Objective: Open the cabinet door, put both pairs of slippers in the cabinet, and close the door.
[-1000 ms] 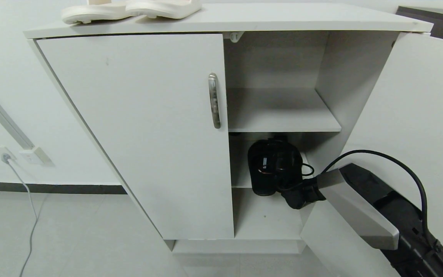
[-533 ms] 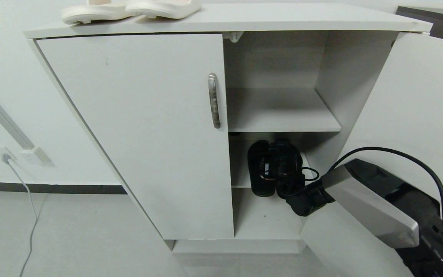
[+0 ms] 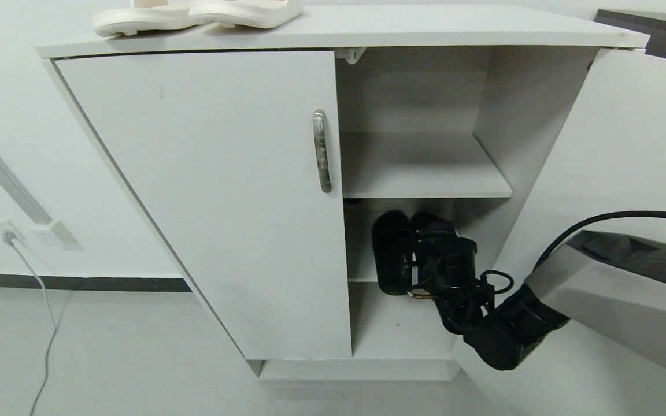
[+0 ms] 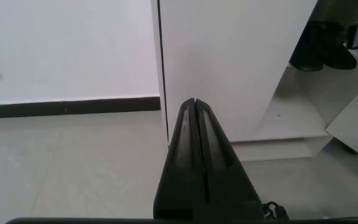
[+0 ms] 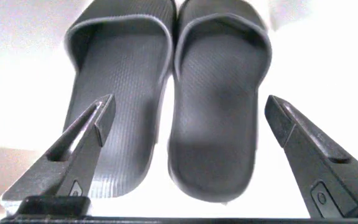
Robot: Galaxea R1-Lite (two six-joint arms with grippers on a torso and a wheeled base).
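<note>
A pair of black slippers (image 3: 392, 251) lies side by side on the lower shelf of the white cabinet (image 3: 425, 173), whose right door (image 3: 616, 150) stands open. My right gripper (image 3: 434, 245) is just in front of them, partly covering the right slipper. In the right wrist view the black slippers (image 5: 213, 118) rest flat, and the right gripper (image 5: 190, 102) is open, with nothing between its fingers (image 5: 82, 146). A pair of white slippers (image 3: 194, 14) sits on the cabinet top. My left gripper (image 4: 195, 106) is shut and empty, low over the floor before the cabinet.
The left door (image 3: 206, 196) is closed, with a metal handle (image 3: 322, 151). The upper shelf (image 3: 420, 167) and bottom compartment (image 3: 396, 329) hold nothing. A wall socket with a cable (image 3: 9, 236) is at the left, above grey floor tiles (image 3: 107, 358).
My right arm has drawn back out of the shelf toward me and to the right. The black slippers stay on the shelf, now more exposed.
</note>
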